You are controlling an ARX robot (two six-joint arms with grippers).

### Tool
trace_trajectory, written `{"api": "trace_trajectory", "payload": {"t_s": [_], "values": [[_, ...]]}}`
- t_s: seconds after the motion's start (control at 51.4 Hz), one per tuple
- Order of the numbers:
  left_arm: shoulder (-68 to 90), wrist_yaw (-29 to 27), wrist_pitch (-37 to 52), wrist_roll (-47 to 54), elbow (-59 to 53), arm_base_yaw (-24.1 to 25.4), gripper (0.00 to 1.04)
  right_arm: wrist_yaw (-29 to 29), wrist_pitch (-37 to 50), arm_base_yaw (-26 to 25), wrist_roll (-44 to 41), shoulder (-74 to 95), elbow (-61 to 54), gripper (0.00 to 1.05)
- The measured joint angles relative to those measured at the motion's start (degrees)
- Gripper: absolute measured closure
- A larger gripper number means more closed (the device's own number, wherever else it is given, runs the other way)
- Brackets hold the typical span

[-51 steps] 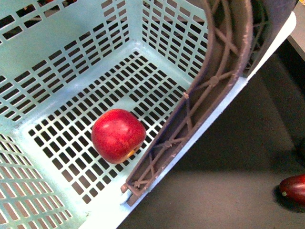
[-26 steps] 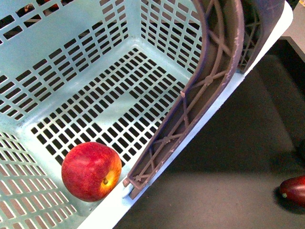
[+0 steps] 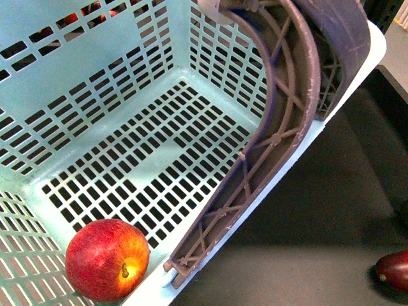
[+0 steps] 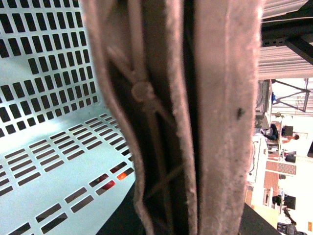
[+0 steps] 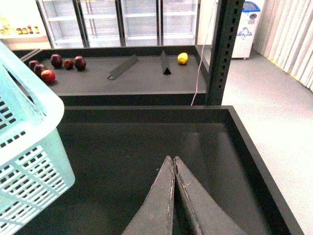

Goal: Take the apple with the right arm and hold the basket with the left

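Observation:
The red apple (image 3: 107,259) with a yellow blush round its stem lies on the slotted floor of the turquoise basket (image 3: 95,76), in the near corner beside the handle's foot. The brownish-grey latticed handle (image 3: 290,108) curves up along the basket's right rim. In the left wrist view the handle (image 4: 171,117) fills the middle and the basket wall (image 4: 44,98) lies beside it; my left gripper is shut on the basket and its fingers are hidden. My right gripper (image 5: 173,159) is shut and empty above the dark tray, with the basket's corner (image 5: 29,127) off to one side.
A dark maroon fruit (image 3: 394,269) lies on the black tray (image 3: 331,217) at the front view's right edge. In the right wrist view the tray's raised rim (image 5: 254,152) runs beside a black post (image 5: 222,49). A far shelf holds several small fruits (image 5: 56,62) and a yellow one (image 5: 182,58).
The apple has rolled across the basket floor from the middle into the near corner. The basket and its handle have shifted in the front view.

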Motion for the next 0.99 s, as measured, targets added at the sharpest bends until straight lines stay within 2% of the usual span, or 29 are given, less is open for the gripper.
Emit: {"api": "trace_trajectory", "payload": {"t_s": [0.311,0.992], "values": [[0.0,0.09,0.0,0.0,0.0,0.0,0.87,0.0,-2.86,0.0,0.0,-6.47,-2.45,1.03],[0.0,0.11,0.0,-0.02,0.0,-0.02,0.87,0.0,-16.04,0.0,0.0,-19.89,-2.43,1.03]]}}
